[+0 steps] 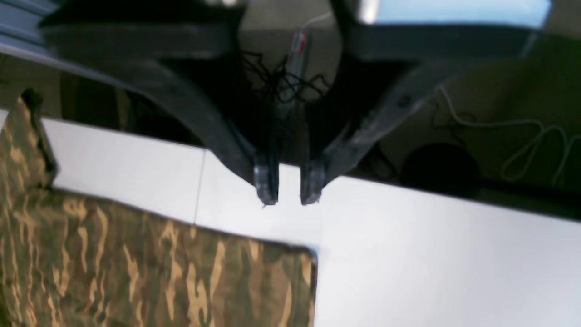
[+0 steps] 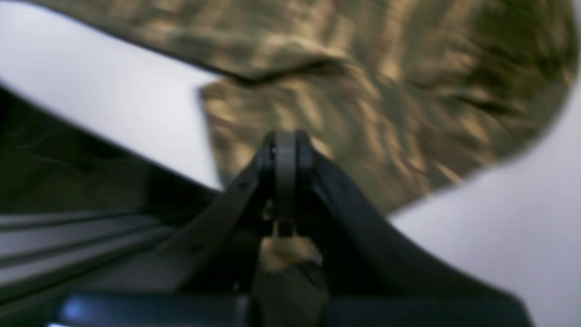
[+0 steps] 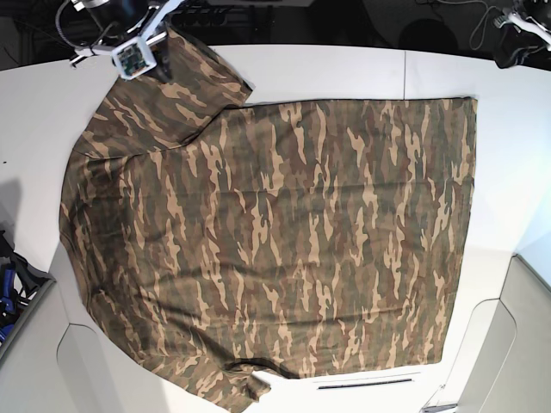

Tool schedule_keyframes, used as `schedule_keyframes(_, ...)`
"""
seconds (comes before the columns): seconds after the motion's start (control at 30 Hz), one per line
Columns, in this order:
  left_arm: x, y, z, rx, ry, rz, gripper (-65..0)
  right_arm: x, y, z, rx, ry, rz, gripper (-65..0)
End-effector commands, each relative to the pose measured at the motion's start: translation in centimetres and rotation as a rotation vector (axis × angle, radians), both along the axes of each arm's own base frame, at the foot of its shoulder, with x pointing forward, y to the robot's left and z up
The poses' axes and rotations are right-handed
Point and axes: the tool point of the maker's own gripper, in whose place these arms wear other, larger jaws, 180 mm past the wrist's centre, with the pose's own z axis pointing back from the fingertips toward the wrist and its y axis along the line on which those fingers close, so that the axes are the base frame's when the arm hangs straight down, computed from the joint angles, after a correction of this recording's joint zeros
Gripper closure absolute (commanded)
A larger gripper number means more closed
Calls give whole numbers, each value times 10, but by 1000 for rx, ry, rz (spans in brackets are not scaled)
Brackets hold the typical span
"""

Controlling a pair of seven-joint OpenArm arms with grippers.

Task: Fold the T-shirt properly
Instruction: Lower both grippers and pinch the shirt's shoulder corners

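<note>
Left wrist view: the left gripper [image 1: 289, 197] hangs over the white table [image 1: 431, 254], its tips a narrow gap apart and holding nothing. A corner of the shirt [image 1: 159, 272] lies just below it.

Right wrist view: the right gripper [image 2: 286, 145] is closed, tips together over blurred cloth; whether it pinches the shirt [image 2: 363, 91] is unclear.

Base view: the shirt [image 3: 275, 241] lies spread flat across the table [image 3: 327, 73], one sleeve beneath the right gripper [image 3: 159, 47]. No readable writing shows.
</note>
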Motion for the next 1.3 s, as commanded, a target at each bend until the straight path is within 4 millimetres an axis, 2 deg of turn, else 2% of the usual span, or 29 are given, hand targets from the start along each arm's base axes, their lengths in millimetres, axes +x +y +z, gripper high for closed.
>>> schedule_keyframes(0.0,5,3,11,23,-36,-18,-121,9,-5,9,-14,-42,-24,0)
schedule_keyframes(0.1,10,6,15,35,-51,-24,-127,18,-20,11,-44,-58,-87,0)
schedule_keyframes(0.3,13,11,18,59,-56,-32,-264,30,-70,14,-91,-43,-261,0)
schedule_keyframes(0.4,15,12,21,62,-75,-25,-268,34,-89,18,-63,-40,-318,0)
schedule_keyframes(0.53,17,13,22,65,-89,-21,-268,37,-105,26,19,-30,-346,0)
schedule_keyframes(0.7,20,14,22,77,-90,-21,-268,35,-131,32,122,-25,-389,0)
schedule_keyframes(0.8,23,16,21,94,-89,-22,-268,25,-151,22,159,14,-431,0)
schedule_keyframes(0.97,28,16,23,96,-105,-21,-268,11,-181,-7,233,104,-506,0)
schedule_keyframes(1.1,29,17,23,97,-108,-22,-268,8,-178,-37,356,191,-493,0)
schedule_keyframes(1.27,28,18,22,107,-98,-23,-268,9,-164,-53,522,237,-452,0)
